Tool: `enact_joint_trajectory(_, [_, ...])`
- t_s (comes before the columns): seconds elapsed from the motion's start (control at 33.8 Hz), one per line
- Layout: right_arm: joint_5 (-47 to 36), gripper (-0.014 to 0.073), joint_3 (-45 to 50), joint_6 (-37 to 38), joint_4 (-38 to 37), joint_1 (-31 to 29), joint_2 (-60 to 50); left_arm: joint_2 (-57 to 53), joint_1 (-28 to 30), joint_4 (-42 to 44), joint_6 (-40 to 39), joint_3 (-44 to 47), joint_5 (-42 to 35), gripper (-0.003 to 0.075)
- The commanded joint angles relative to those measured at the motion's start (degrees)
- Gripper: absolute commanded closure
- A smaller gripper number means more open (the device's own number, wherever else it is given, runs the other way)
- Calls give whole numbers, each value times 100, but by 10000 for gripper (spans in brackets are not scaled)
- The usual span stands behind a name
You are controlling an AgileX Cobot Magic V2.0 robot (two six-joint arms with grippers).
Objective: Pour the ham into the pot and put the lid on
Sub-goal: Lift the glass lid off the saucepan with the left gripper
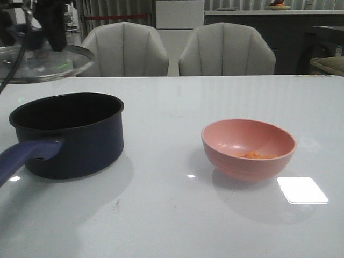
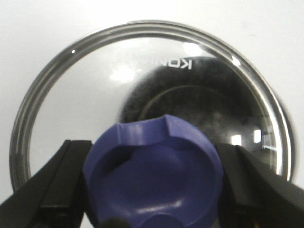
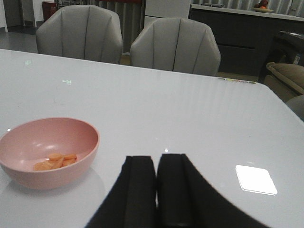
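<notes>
The dark navy pot [image 1: 67, 134] with its purple-blue handle [image 1: 24, 156] stands at the left of the table. My left gripper [image 1: 45, 29] is shut on the lid's purple-blue knob [image 2: 154, 173] and holds the glass lid [image 1: 40, 62] in the air above and a little to the left of the pot; through the glass the pot [image 2: 199, 104] shows below. The ham [image 1: 257, 156] lies as a few orange bits in the pink bowl [image 1: 248, 148] at the right; it also shows in the right wrist view [image 3: 54, 162]. My right gripper [image 3: 156, 164] is shut and empty, low over the table to the right of the bowl [image 3: 47, 152].
Two grey chairs [image 1: 177, 51] stand behind the table's far edge. A bright light reflection [image 1: 302, 190] lies on the table right of the bowl. A dark counter runs along the back wall.
</notes>
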Motion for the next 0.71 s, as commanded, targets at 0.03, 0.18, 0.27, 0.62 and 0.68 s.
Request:
enact_joint_trajectory(0.03, [-463, 427, -36, -4, -44, -39, -115, -547, 655, 211, 88, 10, -142, 462])
enact_joint_trajectory(0.18, [-463, 427, -36, -4, -44, -39, -115, -687, 1577, -105, 432, 435, -354, 462])
enact_joint_trajectory(0.27, [-463, 427, -36, -4, -44, -39, -115, -687, 2055, -778, 918, 802, -660, 462])
enact_joint_trajectory(0.62, [-463, 427, -36, -4, -44, -39, -115, -183, 2586, -1570, 1337, 2150, -1959, 460])
enact_joint_trajectory(0.68, [-463, 427, -36, -4, -44, -39, -115, 2, 2576, -1559, 1337, 2164, -1971, 459])
